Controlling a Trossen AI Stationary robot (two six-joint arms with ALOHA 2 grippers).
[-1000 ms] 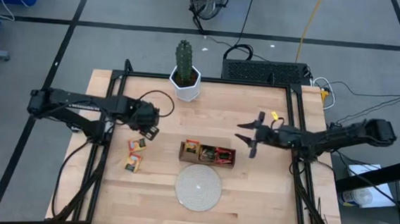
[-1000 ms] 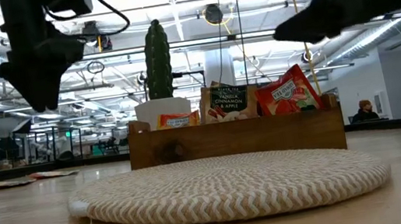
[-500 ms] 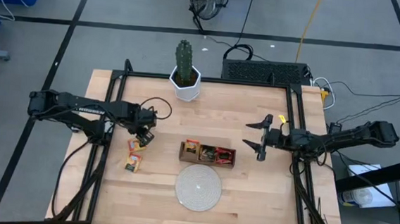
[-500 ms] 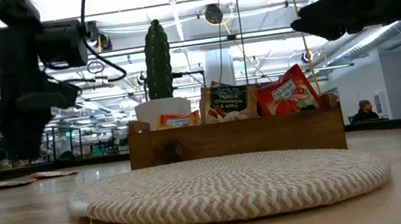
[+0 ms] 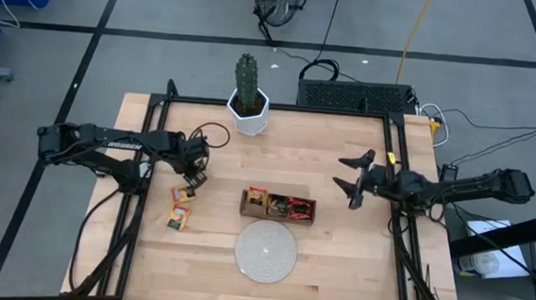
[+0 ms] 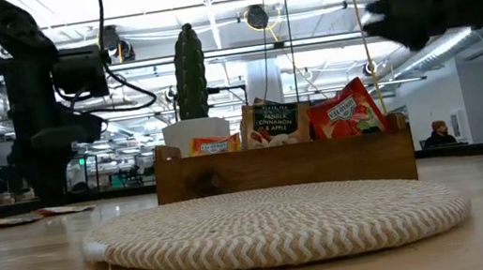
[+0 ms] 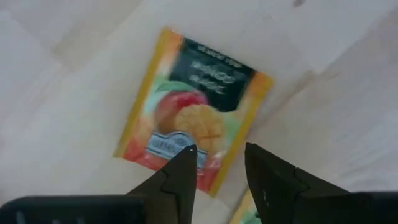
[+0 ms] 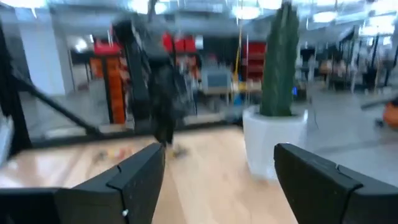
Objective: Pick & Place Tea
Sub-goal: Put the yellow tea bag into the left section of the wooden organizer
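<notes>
Two tea sachets lie flat on the table's left part: an orange-yellow one [image 5: 183,193] and another [image 5: 178,219] just nearer. In the left wrist view the orange-yellow sachet [image 7: 193,106] fills the middle. My left gripper [image 5: 193,177] points straight down over it, its fingers [image 7: 221,155] a little apart above the sachet's edge and clear of it. More sachets stand in the brown wooden tray [image 5: 278,206]. My right gripper [image 5: 353,179] hovers open and about level, right of the tray, with nothing between its fingers [image 8: 217,174].
A round woven disc [image 5: 266,250] lies in front of the tray. A cactus in a white pot [image 5: 249,101] stands at the far edge. A black frame borders the table on both sides. Bare wood lies between the left sachets and the tray.
My left gripper has come down toward the two sachets on the table's left and now hangs just over them. My right gripper has drawn back toward the table's right edge, away from the tray.
</notes>
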